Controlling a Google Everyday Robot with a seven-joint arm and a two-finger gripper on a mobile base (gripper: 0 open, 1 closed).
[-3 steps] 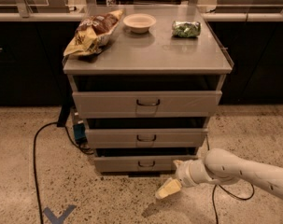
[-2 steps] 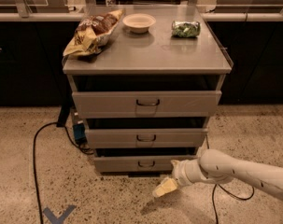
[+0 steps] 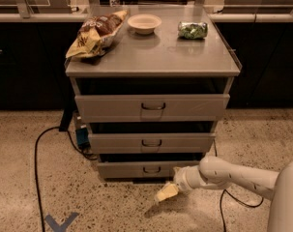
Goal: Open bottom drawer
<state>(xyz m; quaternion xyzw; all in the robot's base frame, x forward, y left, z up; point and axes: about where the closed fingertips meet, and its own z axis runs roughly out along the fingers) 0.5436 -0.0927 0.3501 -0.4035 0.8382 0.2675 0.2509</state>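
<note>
"Down near the floor, where was the gripper [image 3: 166, 193]?"

"Just in front of the bottom drawer [image 3: 122, 170], slightly right of its dark handle [image 3: 151, 169], angled down and left. It was open."

"And the drawer?"

"Lowest of three grey fronts, beneath the cabinet top [image 3: 155, 57] carrying a chip bag [image 3: 95, 33], bowl [image 3: 144, 23] and green can [image 3: 192, 30]."

Drawers: three grey fronts under the counter [image 3: 151, 57]: top drawer [image 3: 112, 108], middle drawer [image 3: 112, 142], bottom drawer [image 3: 122, 169].
Handles: three handles [image 3: 153, 106], one per front.
Bags: one chip bag [image 3: 95, 33], left edge.
Bowls: one bowl [image 3: 144, 23], back edge.
Cans: one green can [image 3: 192, 30], back right corner.
Gripper: one gripper [image 3: 166, 193], low, below the front edge, beside the bottom drawer.
</note>
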